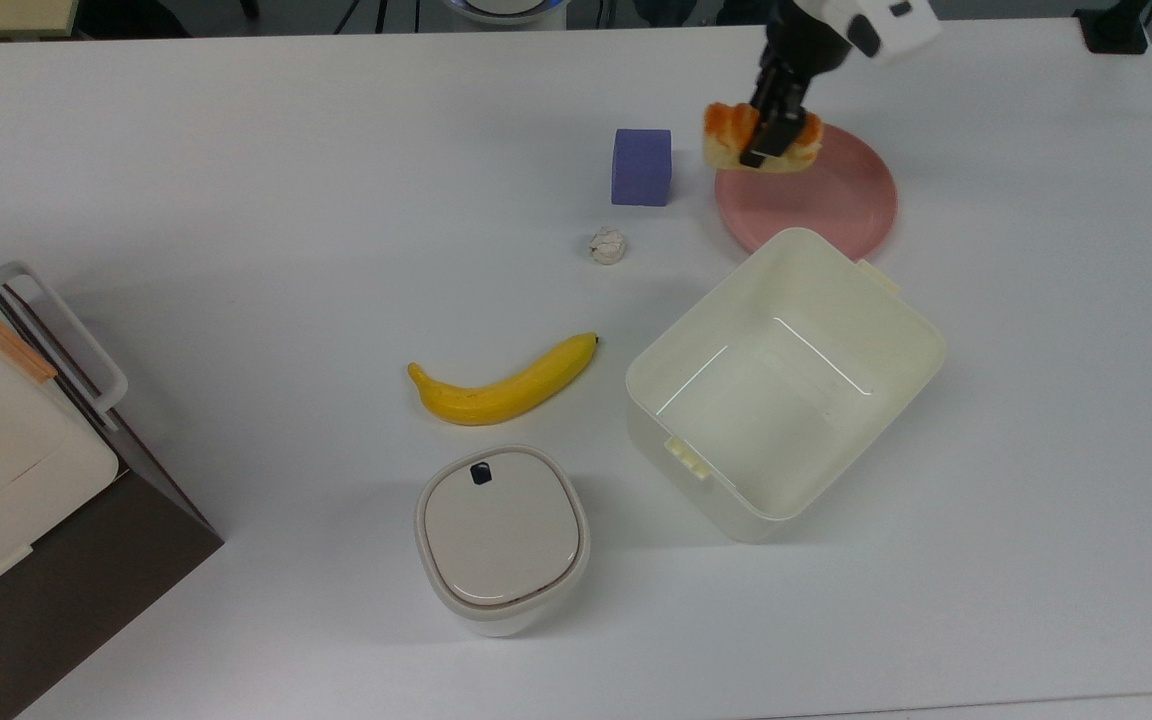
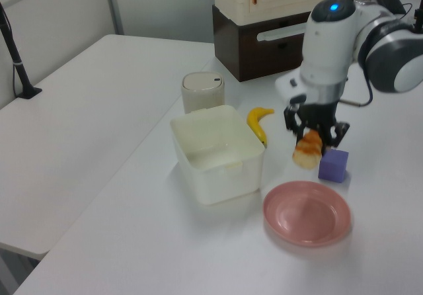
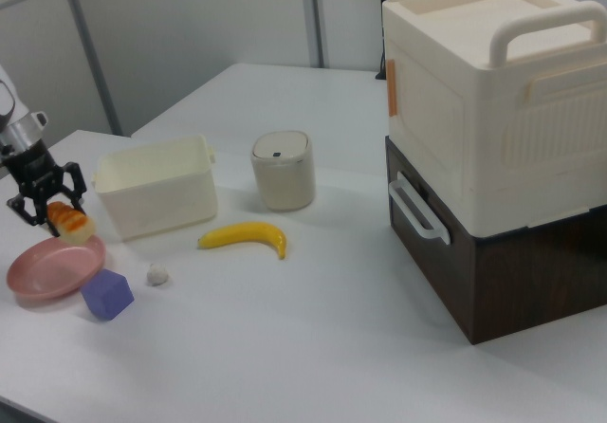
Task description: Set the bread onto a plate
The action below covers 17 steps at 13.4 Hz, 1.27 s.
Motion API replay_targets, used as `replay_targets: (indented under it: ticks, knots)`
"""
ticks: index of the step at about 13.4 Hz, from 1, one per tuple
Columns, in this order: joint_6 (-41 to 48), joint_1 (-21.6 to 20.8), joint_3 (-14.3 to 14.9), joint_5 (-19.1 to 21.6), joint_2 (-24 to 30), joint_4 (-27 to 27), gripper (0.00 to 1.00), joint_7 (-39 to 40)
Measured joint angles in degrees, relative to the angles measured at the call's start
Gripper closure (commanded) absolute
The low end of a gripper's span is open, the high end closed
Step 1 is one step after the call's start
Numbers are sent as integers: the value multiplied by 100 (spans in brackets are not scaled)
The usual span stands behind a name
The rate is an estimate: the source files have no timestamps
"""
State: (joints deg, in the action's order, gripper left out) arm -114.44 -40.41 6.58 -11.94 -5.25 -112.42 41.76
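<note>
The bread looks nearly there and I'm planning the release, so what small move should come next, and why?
Probably carry it a little further over the plate, then lower. The gripper holds the bread in the air, and in the left view the bread hangs short of the plate, near the purple block.
</note>
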Motion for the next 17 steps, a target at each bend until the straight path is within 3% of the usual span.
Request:
replay_targets:
  ticks: [1,2,6,11,14,17]
  knots:
    - [0,-111,0,39,-179,97,2,-78]
    - [0,-274,-2,51,-452,246,0,-251]
    - [0,-454,11,51,-846,605,0,-741]
    - [462,-323,115,107,-445,791,0,-1196]
    - [1110,303,186,359,104,817,0,-1665]
    - [1381,1089,231,415,336,820,0,-2658]
